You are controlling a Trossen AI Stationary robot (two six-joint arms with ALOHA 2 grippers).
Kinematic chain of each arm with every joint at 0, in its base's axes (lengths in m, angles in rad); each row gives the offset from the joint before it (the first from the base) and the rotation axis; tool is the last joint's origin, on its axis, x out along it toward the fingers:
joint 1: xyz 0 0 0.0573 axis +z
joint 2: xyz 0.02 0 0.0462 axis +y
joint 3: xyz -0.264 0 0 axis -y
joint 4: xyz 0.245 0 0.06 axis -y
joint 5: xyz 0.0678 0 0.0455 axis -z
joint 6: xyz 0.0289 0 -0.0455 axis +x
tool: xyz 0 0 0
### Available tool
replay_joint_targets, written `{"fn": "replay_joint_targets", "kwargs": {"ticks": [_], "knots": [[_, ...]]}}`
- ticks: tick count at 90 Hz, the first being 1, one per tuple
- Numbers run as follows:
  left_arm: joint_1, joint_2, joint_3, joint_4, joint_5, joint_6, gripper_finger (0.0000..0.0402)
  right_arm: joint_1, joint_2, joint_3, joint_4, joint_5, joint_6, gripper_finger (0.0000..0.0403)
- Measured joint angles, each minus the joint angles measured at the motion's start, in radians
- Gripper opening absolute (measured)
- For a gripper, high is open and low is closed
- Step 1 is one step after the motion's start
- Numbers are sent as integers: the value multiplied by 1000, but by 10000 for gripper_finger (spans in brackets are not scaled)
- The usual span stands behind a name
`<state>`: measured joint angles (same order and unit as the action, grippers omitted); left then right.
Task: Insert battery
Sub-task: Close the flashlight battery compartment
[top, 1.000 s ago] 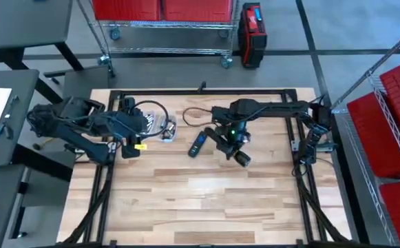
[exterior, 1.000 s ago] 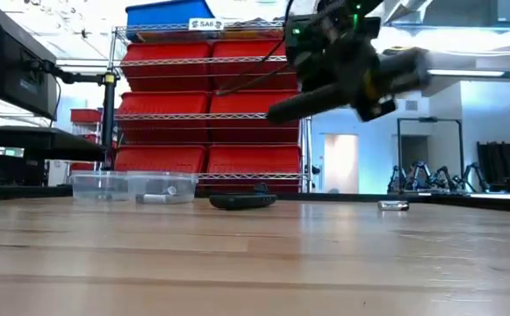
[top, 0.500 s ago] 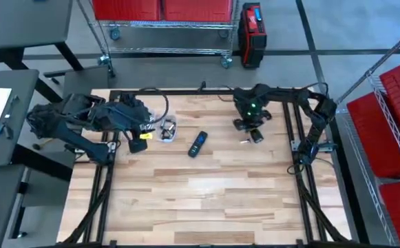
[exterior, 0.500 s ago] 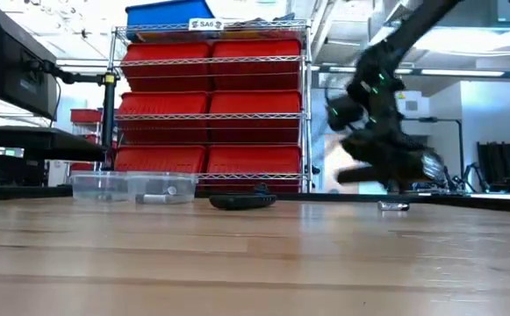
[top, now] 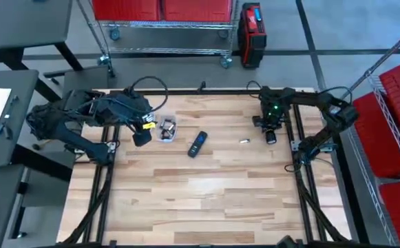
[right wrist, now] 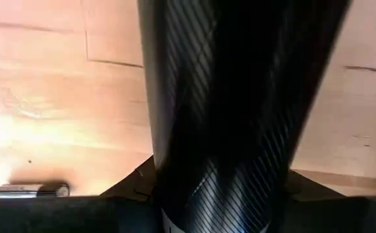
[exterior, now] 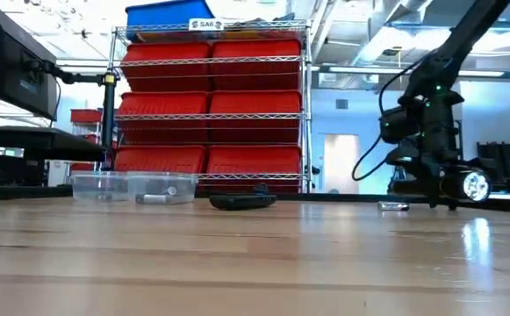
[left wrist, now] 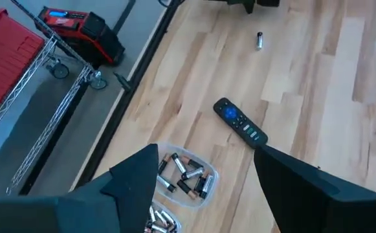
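A black remote lies flat on the wooden table, also seen in the left wrist view. To its left stands a clear container with several batteries. One loose battery lies on the table to the remote's right. My left gripper hovers open just left of the container, with nothing between its fingers. My right gripper sits low near the table's far right. A black flashlight held between its fingers blocks the right wrist view.
A black frame rail runs round the table's edges. A wire rack of red bins stands beyond the far edge. Bare wood covers the near half of the table.
My right gripper has swung from above the remote toward the table's far right corner and dropped low near the tabletop. My left gripper has edged toward the far edge and the container. The remote, container and loose battery have stayed in place.
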<state>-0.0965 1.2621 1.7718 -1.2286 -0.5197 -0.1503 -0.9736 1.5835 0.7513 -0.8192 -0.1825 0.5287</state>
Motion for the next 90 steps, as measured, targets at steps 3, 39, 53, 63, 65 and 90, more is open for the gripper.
{"fn": "replay_joint_targets", "kwargs": {"ticks": [3,39,53,63,65,90], "knots": [[0,0,0,2,0,4,235,-4,1,-1,6,3,-6,132],[1,0,0,8,0,11,235,-17,3,-1,43,61,-56,190],[1,0,0,8,0,10,235,-17,4,-2,45,73,-61,151],[1,0,0,8,1,7,235,-17,4,-2,45,75,-66,146],[1,0,0,8,1,6,235,-17,4,-1,44,75,-66,146],[1,0,0,7,1,7,235,-19,-35,43,-10,118,-99,253]]}}
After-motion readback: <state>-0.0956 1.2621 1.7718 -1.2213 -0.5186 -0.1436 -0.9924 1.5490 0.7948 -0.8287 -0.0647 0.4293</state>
